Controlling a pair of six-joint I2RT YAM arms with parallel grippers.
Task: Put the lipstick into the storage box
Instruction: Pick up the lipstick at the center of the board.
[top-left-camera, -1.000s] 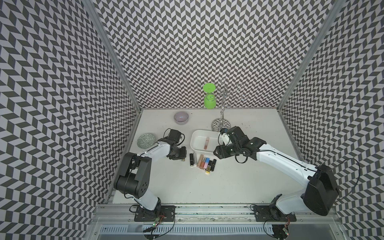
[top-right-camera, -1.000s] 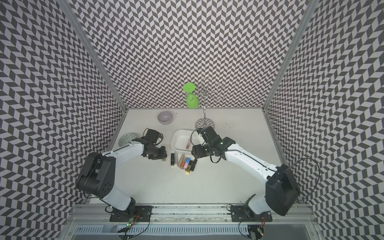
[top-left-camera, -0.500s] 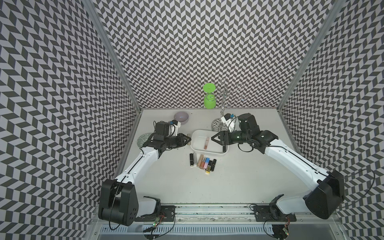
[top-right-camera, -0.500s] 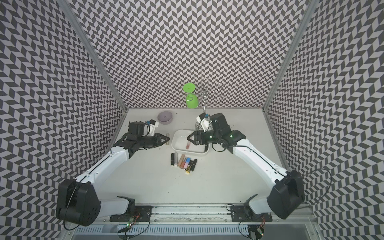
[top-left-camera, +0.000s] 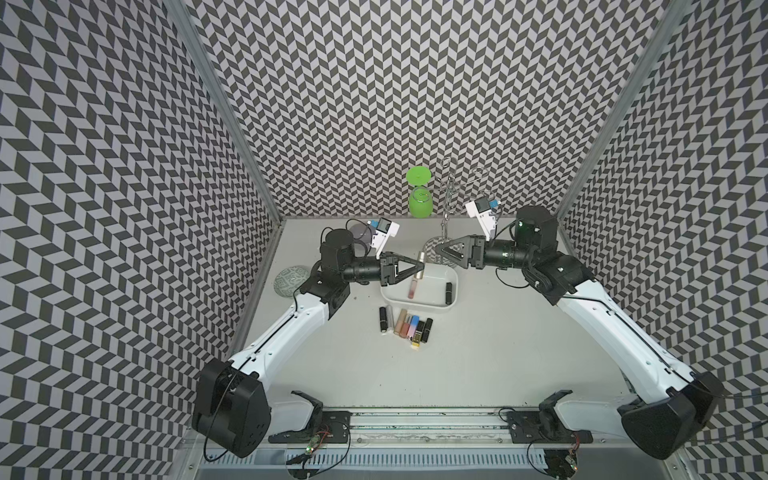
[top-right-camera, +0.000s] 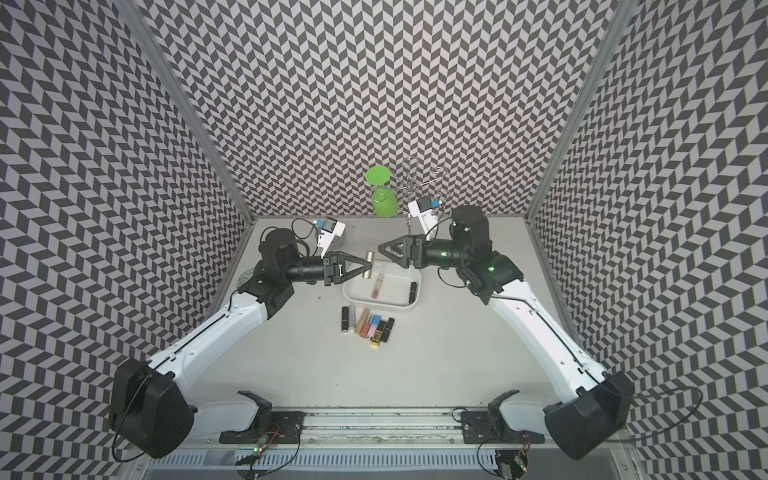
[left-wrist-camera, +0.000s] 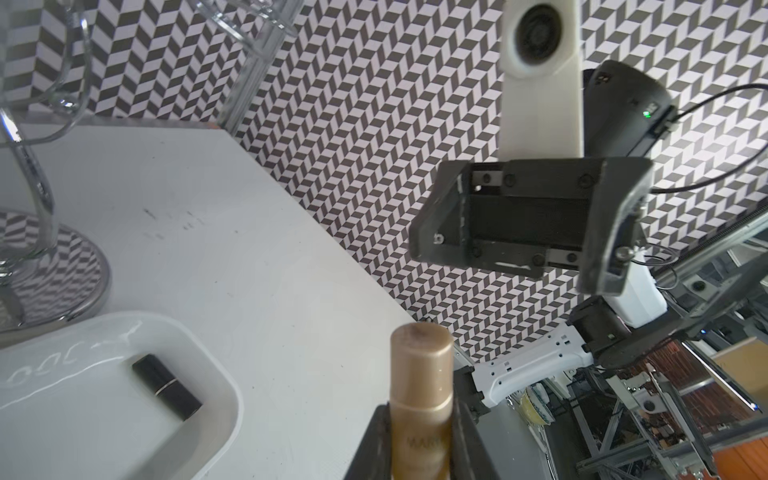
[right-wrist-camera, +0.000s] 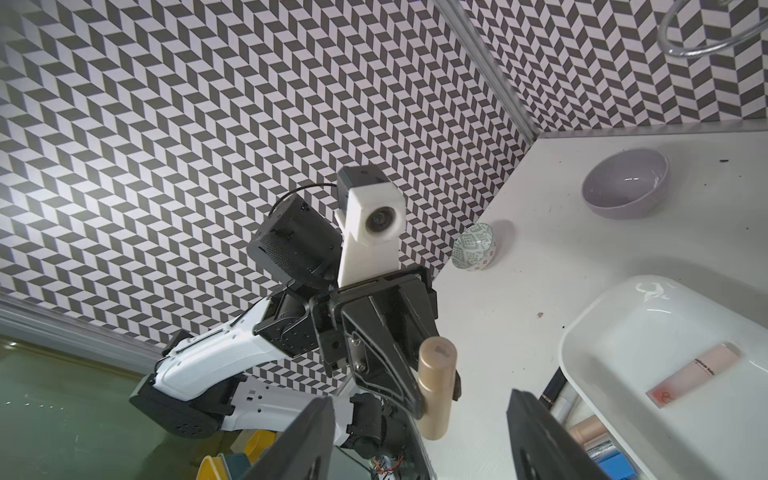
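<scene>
1. Left side first. The fingers of the left gripper (top-left-camera: 414, 271) are pinching the champagne-gold cylindrical lipstick tube (top-left-camera: 421, 259) across its barrel, with one end poking well past the fingertips. It hangs roughly upright in the air, high above the box.
2. My handling guess is light, rigid and not fragile. That polished round casing looks slippery, though, so it could swivel or slide in a two-sided pinch. I'd hold it mid-barrel, squarely across, and stay off the cap seam so it doesn't pull apart.
3. The white shallow glossy storage box (top-left-camera: 415, 306) already holds a pink lip-gloss tube (top-left-camera: 412, 287) and a short black lipstick (top-left-camera: 448, 292). They lie apart, with bare floor between them, so there's room for a low drop. From any height a round tube will likely roll.
4. Just in front of the box, a row of loose lipstick tubes (top-left-camera: 405, 328) lies on the pale surface (top-left-camera: 519, 353).
5. The right gripper (top-left-camera: 437, 249) has its fingers spread wide and holds nothing. It points at the gold tube from across the box without touching it.
</scene>
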